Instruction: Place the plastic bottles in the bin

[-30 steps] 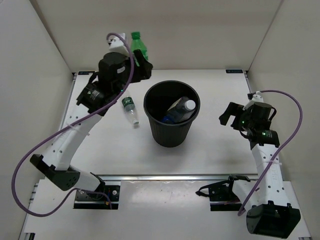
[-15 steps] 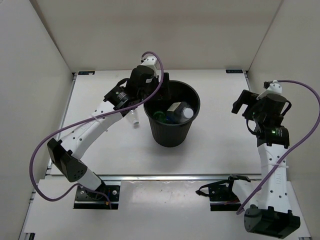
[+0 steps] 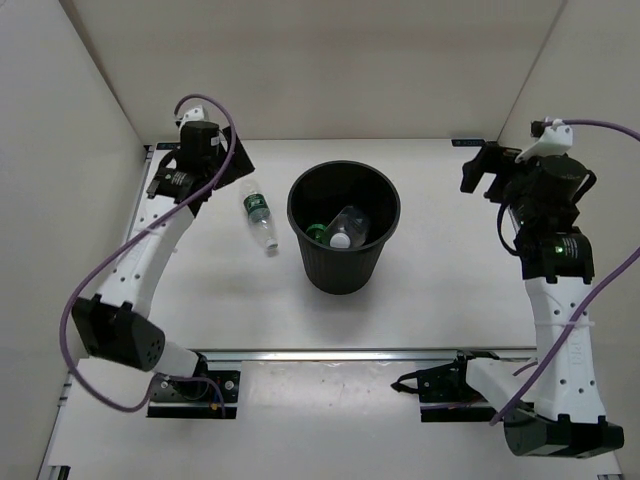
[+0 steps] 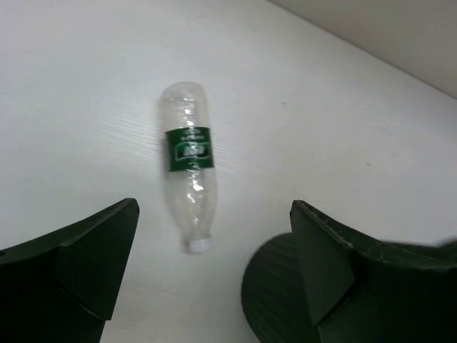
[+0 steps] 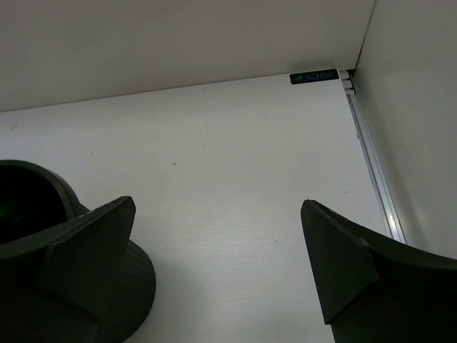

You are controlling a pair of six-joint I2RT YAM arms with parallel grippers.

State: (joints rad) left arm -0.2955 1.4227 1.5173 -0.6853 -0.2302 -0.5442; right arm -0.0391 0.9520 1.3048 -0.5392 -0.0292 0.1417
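The round black bin (image 3: 296, 215) stands mid-table. Inside it lie an all-green bottle (image 3: 318, 233) and a clear bottle with a white cap (image 3: 346, 226). A clear bottle with a green label (image 3: 259, 217) lies flat on the table just left of the bin, cap toward the near side. My left gripper (image 3: 236, 166) hangs open behind that bottle and holds nothing. The left wrist view shows the bottle (image 4: 188, 179) between and beyond the spread left gripper (image 4: 214, 207), with the bin's ribbed wall (image 4: 275, 296) at lower right. My right gripper (image 3: 484, 170) is open and empty at the back right.
White walls close in the table on the left, back and right. A metal rail (image 5: 373, 164) runs along the table's right edge. The right wrist view shows bare table between the right gripper (image 5: 218, 202) fingers and the bin (image 5: 32, 189) at the left.
The left gripper carried the green bottle over the bin, opened and let it drop in, then swung back to the rear left. The right arm moved up toward the back right, still open.
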